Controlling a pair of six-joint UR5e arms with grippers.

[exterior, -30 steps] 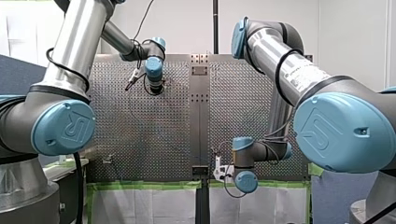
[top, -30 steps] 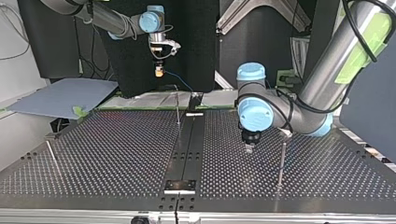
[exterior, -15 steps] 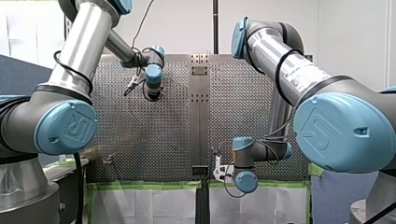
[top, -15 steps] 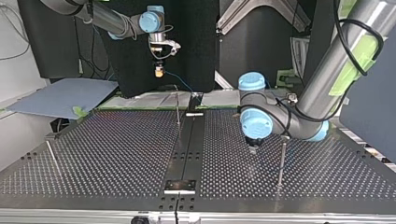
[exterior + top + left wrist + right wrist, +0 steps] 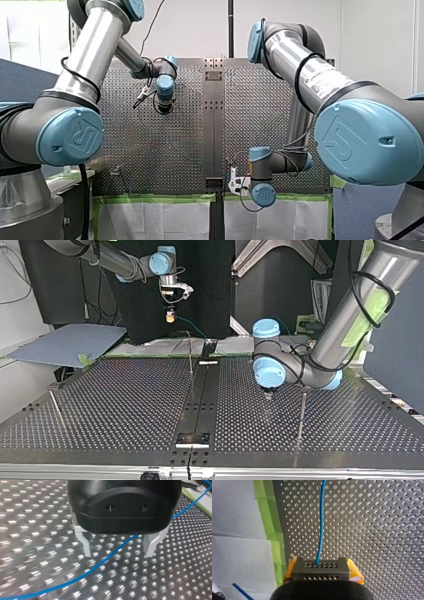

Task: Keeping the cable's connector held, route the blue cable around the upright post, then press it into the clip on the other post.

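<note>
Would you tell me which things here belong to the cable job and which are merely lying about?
Job: cable, connector, right gripper, left gripper, middle post, post by left gripper.
Lying about: grey sheet, green tape, white paper.

You have two arms over one perforated desk (image 5: 125,405), and each arm carries one tool: the left tool (image 5: 118,553) and the right tool (image 5: 322,572). The left tool has two metal fingers (image 5: 86,543), and the right tool has two yellow pads (image 5: 289,570).

Count one blue cable (image 5: 321,530). It ends in one connector (image 5: 321,568) between the right tool's pads, and a single run of it passes between the left tool's fingers.

Three thin upright posts stand on the desk in the top view. The first post (image 5: 301,412) is just beside the left tool, the second post (image 5: 190,357) is below the right tool, and the third post (image 5: 56,407) is well apart from both tools.
</note>
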